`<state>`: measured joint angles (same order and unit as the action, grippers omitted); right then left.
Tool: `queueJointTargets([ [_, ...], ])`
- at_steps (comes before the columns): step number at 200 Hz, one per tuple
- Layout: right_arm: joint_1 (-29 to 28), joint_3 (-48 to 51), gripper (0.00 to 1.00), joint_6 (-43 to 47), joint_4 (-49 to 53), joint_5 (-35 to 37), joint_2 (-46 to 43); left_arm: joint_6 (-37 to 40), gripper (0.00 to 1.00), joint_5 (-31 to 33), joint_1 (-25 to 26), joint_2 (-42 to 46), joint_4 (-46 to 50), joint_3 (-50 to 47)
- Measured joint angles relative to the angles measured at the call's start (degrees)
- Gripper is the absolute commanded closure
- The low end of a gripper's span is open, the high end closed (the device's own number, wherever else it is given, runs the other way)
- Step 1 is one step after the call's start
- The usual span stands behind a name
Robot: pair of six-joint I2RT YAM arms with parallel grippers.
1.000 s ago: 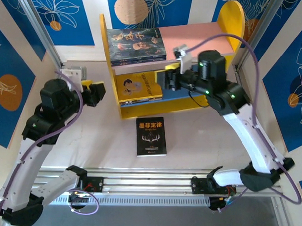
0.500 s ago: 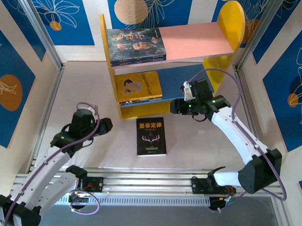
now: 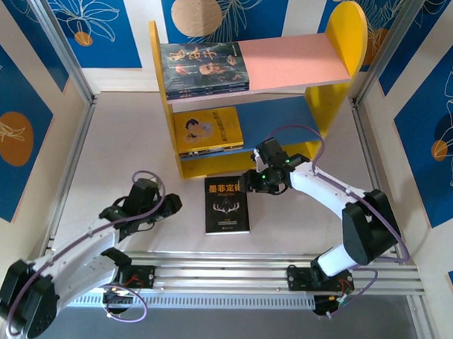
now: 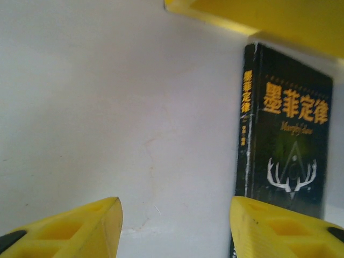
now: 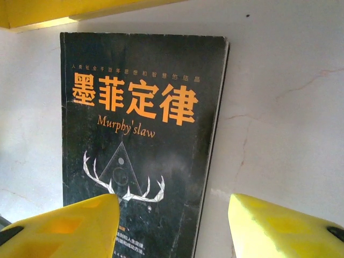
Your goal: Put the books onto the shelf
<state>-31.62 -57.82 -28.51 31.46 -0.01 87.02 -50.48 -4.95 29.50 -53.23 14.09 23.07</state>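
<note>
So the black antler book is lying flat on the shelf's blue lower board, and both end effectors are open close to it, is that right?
No. The black antler book lies flat on the table in front of the shelf, not on the blue lower board; the top external view shows it. The left end effector and right end effector are open close to it.
</note>
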Motion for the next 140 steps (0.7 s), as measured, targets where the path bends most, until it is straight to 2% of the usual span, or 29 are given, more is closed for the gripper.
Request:
queueJointTargets([
  [65, -2.45, 0.0, 0.44, -1.25, -1.38, 0.26, 3.93, 3.06, 0.44, -8.15, 1.4, -17.77, -8.17, 7.17],
  [140, -4.5, 2.75, 0.44, -2.73, -1.03, 2.23, 5.03, 4.33, 0.44, -12.48, 4.33, -28.17, -13.57, 10.58],
])
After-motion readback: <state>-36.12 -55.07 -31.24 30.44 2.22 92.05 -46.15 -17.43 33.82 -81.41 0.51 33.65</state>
